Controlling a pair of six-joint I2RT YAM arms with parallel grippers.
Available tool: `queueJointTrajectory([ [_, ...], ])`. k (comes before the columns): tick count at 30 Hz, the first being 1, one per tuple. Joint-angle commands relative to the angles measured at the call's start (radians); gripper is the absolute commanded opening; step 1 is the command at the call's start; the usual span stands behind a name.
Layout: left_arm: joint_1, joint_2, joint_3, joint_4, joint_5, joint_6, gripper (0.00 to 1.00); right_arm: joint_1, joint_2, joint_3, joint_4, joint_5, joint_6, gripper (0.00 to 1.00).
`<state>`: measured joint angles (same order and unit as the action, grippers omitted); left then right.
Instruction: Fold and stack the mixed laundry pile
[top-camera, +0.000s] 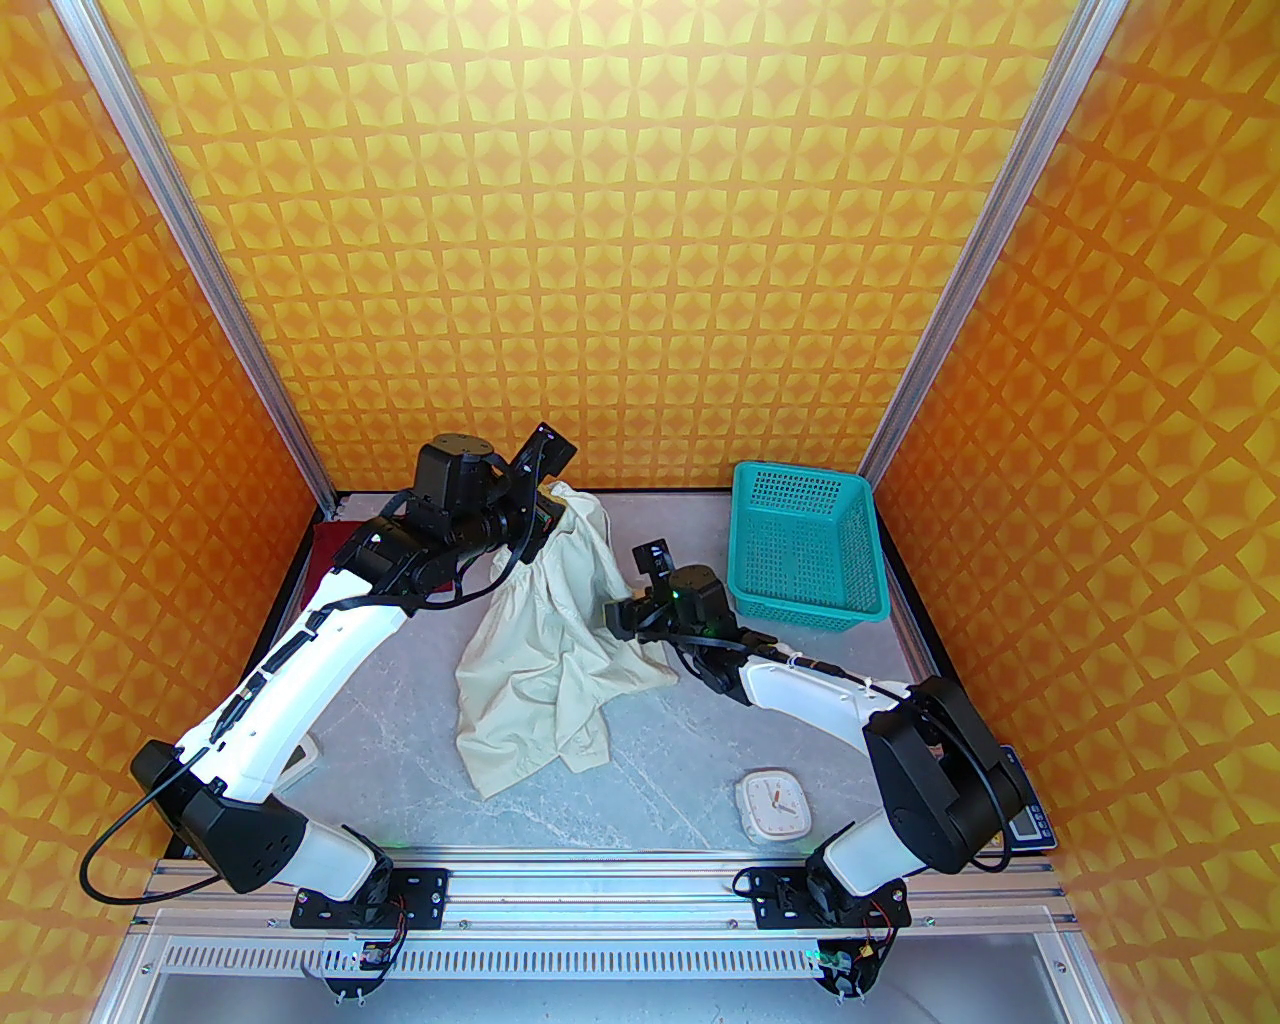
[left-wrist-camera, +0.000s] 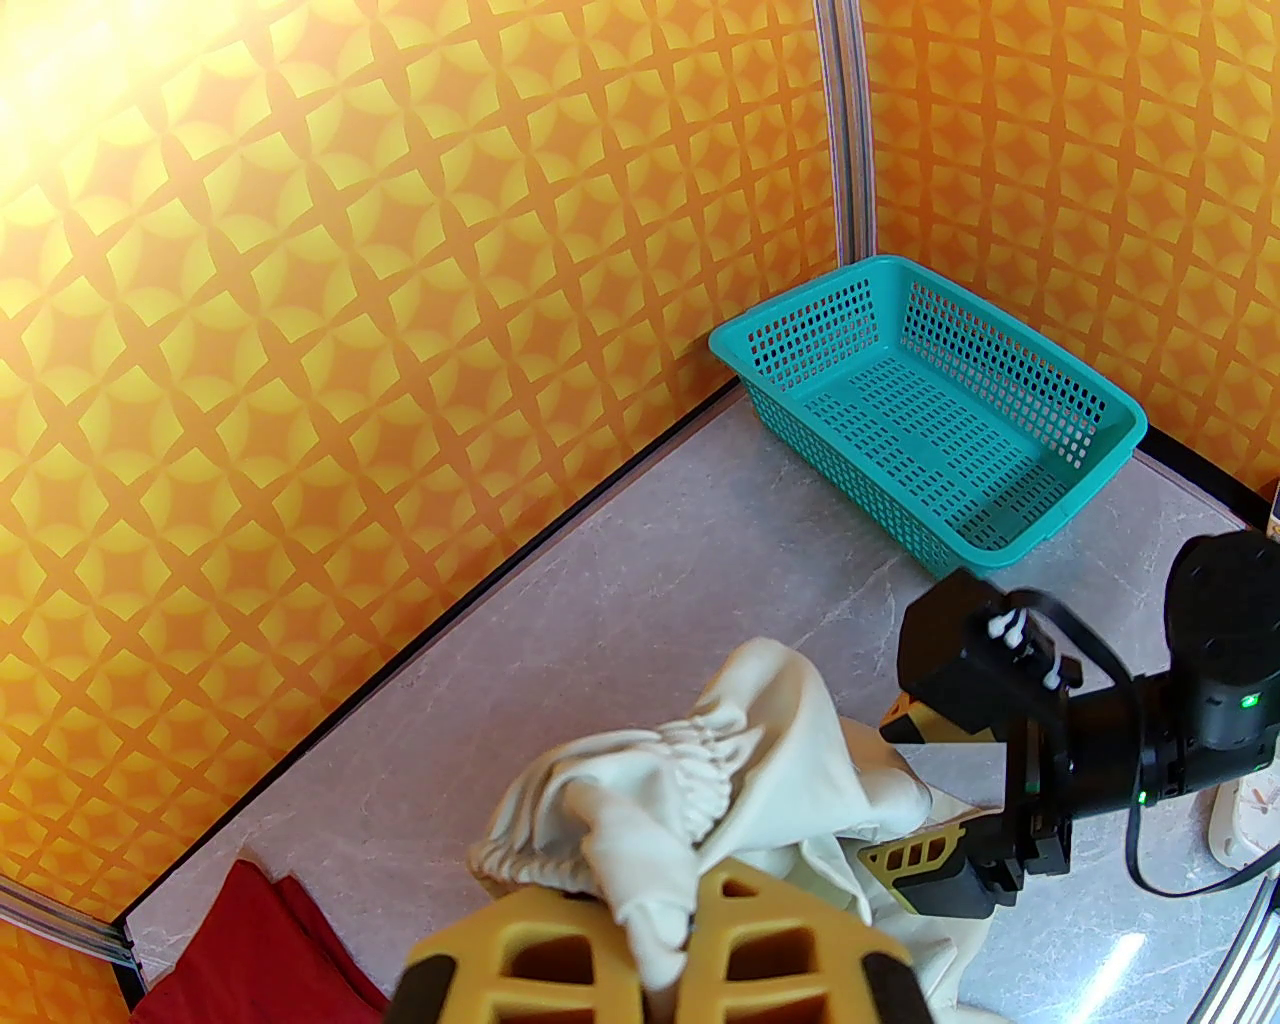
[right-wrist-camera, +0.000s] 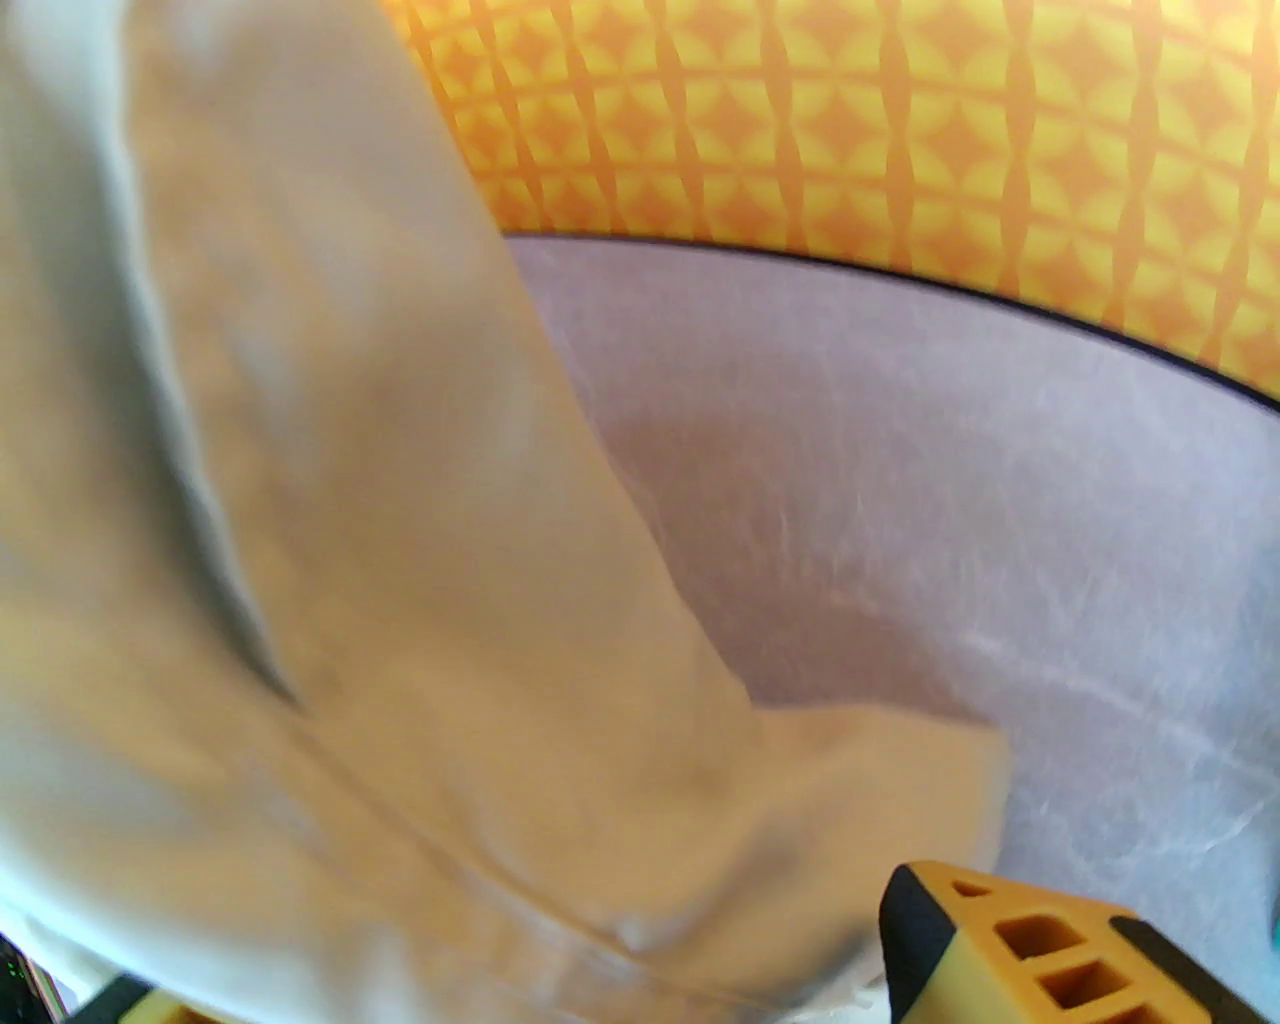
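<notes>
Cream shorts (top-camera: 545, 630) x1 pinched by left gripper (left-wrist-camera: 660, 960); right gripper (left-wrist-camera: 925, 790) spread; 1 basket (top-camera: 805, 545).

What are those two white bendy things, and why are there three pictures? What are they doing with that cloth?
They are two robot arms fixed to a table's near edge. One picture comes from a camera up high; the other two come from small cameras on each arm's wrist, so you see yellow fingers up close.

The left gripper has lifted the cream shorts by their gathered waistband, pinched between its fingers. The bottom of the shorts trails on the table. The right gripper is at the side of the shorts, open around the cloth.

A red shirt lies in the far left corner. A teal basket sits at the far right, and a small clock lies near the right arm.
</notes>
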<state>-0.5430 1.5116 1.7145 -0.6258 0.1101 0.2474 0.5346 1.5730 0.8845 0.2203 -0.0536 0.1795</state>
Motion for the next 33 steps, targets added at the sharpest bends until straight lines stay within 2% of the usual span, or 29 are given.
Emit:
queueJointTrajectory([
  [1,0.005,-0.036,0.005,0.011,-0.013,-0.014,0.00,0.005,0.059,0.064,-0.080,0.141,0.042,0.69],
  [3,0.006,-0.041,0.004,0.009,-0.012,-0.013,0.00,-0.007,0.098,0.077,-0.115,0.201,0.065,0.65],
  [8,0.012,-0.056,0.001,0.005,-0.012,-0.008,0.00,-0.067,0.161,0.029,-0.047,0.135,0.122,0.50],
  [12,0.014,-0.058,0.005,0.004,-0.013,-0.008,0.00,-0.076,0.158,0.068,-0.050,0.090,0.054,0.25],
  [16,0.014,-0.077,0.013,0.002,-0.012,-0.003,0.00,-0.077,0.096,0.159,-0.169,0.132,-0.031,0.01],
  [19,0.015,-0.137,-0.012,0.039,-0.012,0.005,0.00,-0.077,-0.013,0.197,-0.271,0.173,-0.091,0.00],
  [25,-0.011,-0.354,-0.080,0.114,-0.012,0.040,0.00,-0.076,-0.353,0.282,-0.508,0.213,-0.179,0.00],
  [29,-0.088,-0.506,-0.085,0.096,0.007,0.109,0.00,-0.072,-0.515,0.474,-0.753,0.194,-0.230,0.00],
  [33,-0.157,-0.593,-0.070,0.075,0.013,0.139,0.00,-0.069,-0.568,0.667,-0.945,0.184,-0.251,0.00],
])
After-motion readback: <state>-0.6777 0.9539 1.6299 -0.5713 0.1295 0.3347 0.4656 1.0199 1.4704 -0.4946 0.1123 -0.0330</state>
